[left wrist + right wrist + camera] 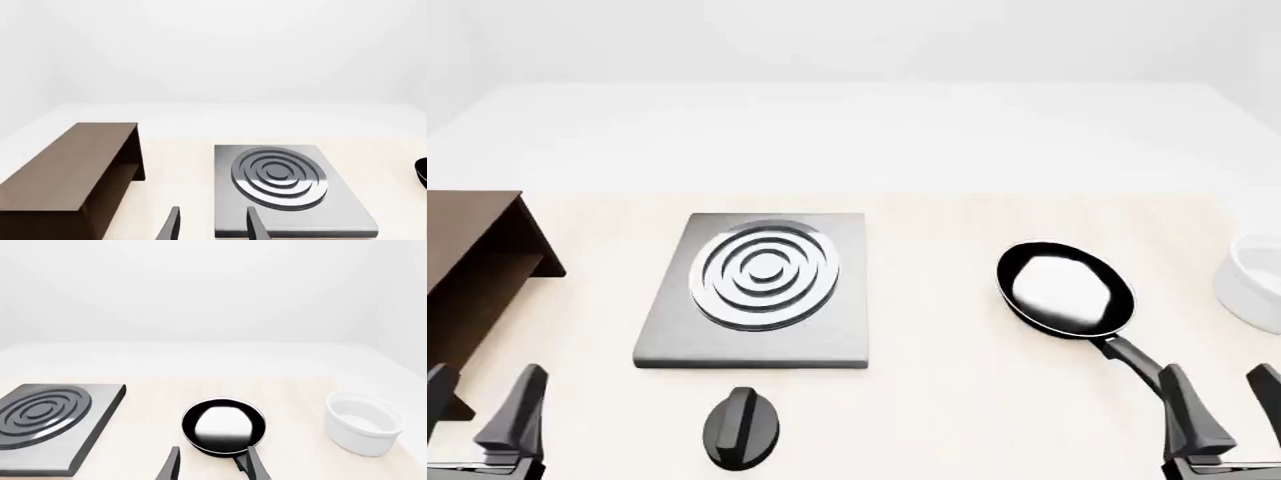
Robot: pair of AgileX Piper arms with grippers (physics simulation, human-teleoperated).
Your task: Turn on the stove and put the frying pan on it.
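The stove (761, 290) is a flat grey slab with a ringed burner, lying left of the table's middle; it also shows as the stove (293, 200) and the stove (47, 420). Its black oval knob (742, 428) sits apart, just in front of it. The frying pan (1065, 288) lies to the right, handle (1130, 362) pointing toward the near edge, and appears too as the frying pan (223, 426). My left gripper (481, 415) stands open at the near left, empty. My right gripper (1221, 408) stands open at the near right, close to the handle's end, holding nothing.
A brown wooden cabinet (474, 270) stands at the left edge, also seen as the cabinet (73, 170). A white bowl (1254, 280) sits at the far right, beyond the pan; it shows as the bowl (363, 422) in the right wrist view.
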